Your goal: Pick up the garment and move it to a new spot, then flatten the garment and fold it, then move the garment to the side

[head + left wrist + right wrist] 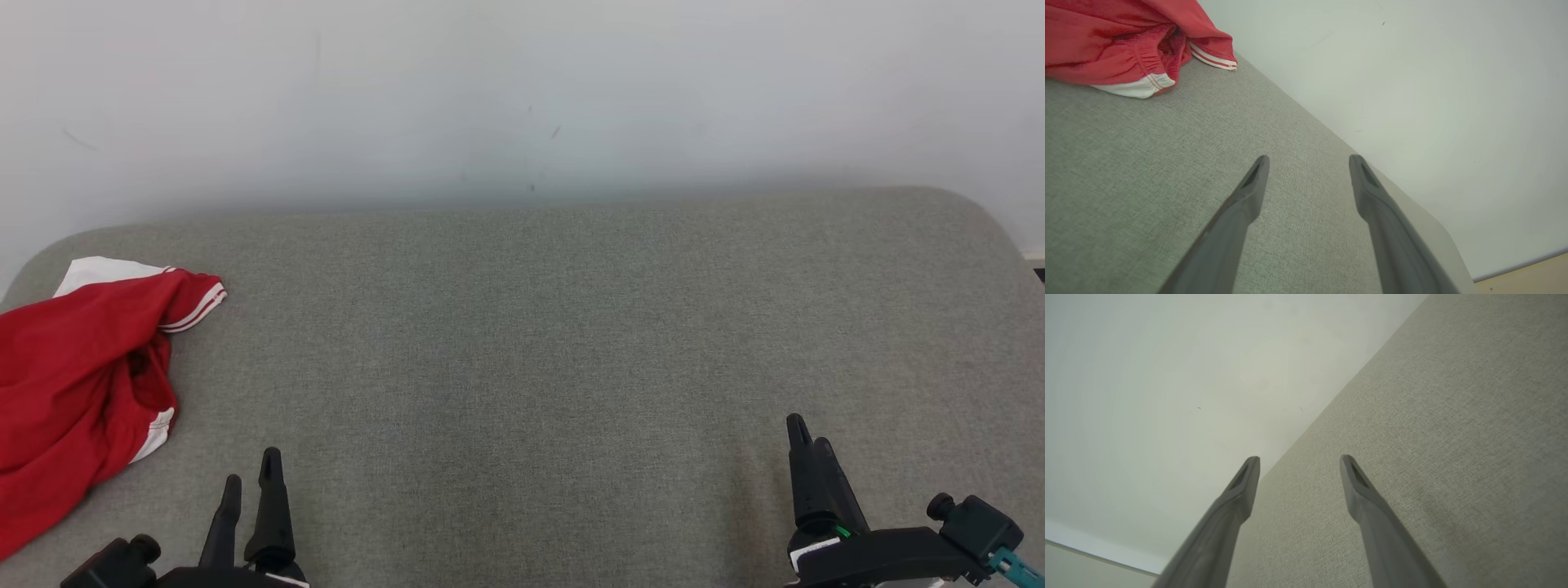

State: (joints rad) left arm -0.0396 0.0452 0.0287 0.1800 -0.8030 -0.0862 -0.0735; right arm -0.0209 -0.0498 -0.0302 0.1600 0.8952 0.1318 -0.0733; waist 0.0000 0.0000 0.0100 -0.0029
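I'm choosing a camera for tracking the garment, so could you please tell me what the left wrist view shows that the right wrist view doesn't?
Left wrist view: the crumpled red fabric garment with white trim, lying untouched beyond the open left claw. Right wrist view: the open right claw, holding nothing. Both: the grey woven fabric surface and the pale plain wall.
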